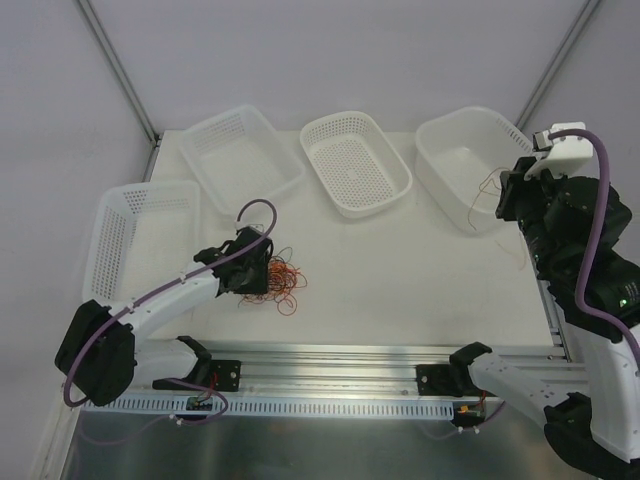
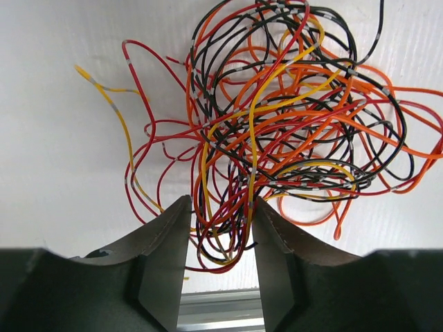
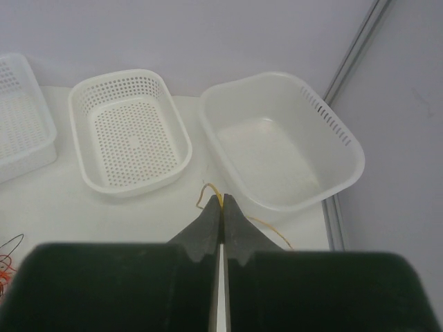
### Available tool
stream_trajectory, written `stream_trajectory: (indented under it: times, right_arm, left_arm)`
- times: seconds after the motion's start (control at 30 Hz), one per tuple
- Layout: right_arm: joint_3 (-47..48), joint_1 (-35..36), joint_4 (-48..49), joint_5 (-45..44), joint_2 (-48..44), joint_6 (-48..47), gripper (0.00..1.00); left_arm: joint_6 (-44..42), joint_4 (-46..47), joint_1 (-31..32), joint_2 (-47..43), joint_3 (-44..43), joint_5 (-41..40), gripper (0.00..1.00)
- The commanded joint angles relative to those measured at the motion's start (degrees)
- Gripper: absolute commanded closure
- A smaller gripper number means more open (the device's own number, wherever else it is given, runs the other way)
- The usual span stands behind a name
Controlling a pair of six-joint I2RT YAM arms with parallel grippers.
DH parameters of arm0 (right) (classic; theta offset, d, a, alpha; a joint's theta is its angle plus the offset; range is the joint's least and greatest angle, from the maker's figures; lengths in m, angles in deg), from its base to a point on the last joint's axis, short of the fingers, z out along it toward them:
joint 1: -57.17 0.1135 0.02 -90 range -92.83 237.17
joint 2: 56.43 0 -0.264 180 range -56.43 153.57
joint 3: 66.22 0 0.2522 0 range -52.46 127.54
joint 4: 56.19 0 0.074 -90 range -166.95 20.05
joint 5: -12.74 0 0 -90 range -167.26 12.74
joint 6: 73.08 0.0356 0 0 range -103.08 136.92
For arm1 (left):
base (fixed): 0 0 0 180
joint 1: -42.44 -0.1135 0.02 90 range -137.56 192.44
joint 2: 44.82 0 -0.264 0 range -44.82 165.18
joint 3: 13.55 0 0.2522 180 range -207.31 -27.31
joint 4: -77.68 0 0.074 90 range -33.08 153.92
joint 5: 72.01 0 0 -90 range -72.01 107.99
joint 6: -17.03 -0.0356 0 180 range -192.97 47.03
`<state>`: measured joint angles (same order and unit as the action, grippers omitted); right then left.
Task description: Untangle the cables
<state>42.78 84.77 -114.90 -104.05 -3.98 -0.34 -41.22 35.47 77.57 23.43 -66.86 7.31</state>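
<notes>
The cables (image 1: 285, 280) are a loose tangle of thin red, orange, yellow and black wires on the white table, left of centre. In the left wrist view the tangle (image 2: 291, 117) fills the upper right. My left gripper (image 1: 262, 275) is at the tangle's left side. Its jaws (image 2: 221, 207) stand open, with several wire loops lying between them. My right gripper (image 1: 503, 195) is raised at the far right next to the tub. It is shut (image 3: 223, 202) on one thin yellow wire (image 3: 210, 188), whose ends trail out on both sides.
Four white baskets ring the far side: a mesh one at the left (image 1: 140, 235), a mesh one (image 1: 245, 160), a perforated one (image 1: 355, 160) and a solid tub (image 1: 470, 165). An aluminium rail (image 1: 340, 365) runs along the near edge.
</notes>
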Motion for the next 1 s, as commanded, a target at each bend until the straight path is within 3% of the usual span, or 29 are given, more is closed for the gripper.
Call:
stream_trajectory:
  times: [0.0, 0.13, 0.2, 0.23, 0.33, 0.67, 0.97]
  right_arm:
    - [2.2, -0.9, 0.7, -2.3, 1.4, -2.2, 0.99]
    - [2.8, -2.4, 2.5, -3.4, 3.5, -2.7, 0.99]
    - [3.2, -3.4, 5.4, -3.3, 4.9, -2.8, 0.99]
    - [3.6, -3.9, 6.3, -2.7, 5.6, -2.9, 0.99]
    - [8.0, -6.8, 8.1, -0.6, 9.5, -1.8, 0.99]
    - [20.8, -15.4, 21.3, 2.6, 24.1, -2.5, 0.99]
    - [24.2, -26.4, 27.5, 7.1, 33.3, -1.9, 0.99]
  left_arm:
    - [-1.0, -2.1, -0.4, 0.8, -3.1, 1.4, 0.59]
    - [-3.4, -2.4, -0.4, -0.8, -7.7, 5.2, 0.32]
    - [-5.2, -2.9, -0.5, -1.8, -10.4, 6.5, 0.23]
    - [-5.8, -3.3, -0.5, -2.7, -11.4, 6.9, 0.13]
    - [-8.4, -4.3, -0.7, -4.2, -14.5, 7.8, 0.02]
    - [-16.4, -4.9, -2.7, -9.2, -15.6, -0.5, 0.01]
    - [-17.2, -3.8, -2.7, -13.0, -10.5, -4.5, 0.01]
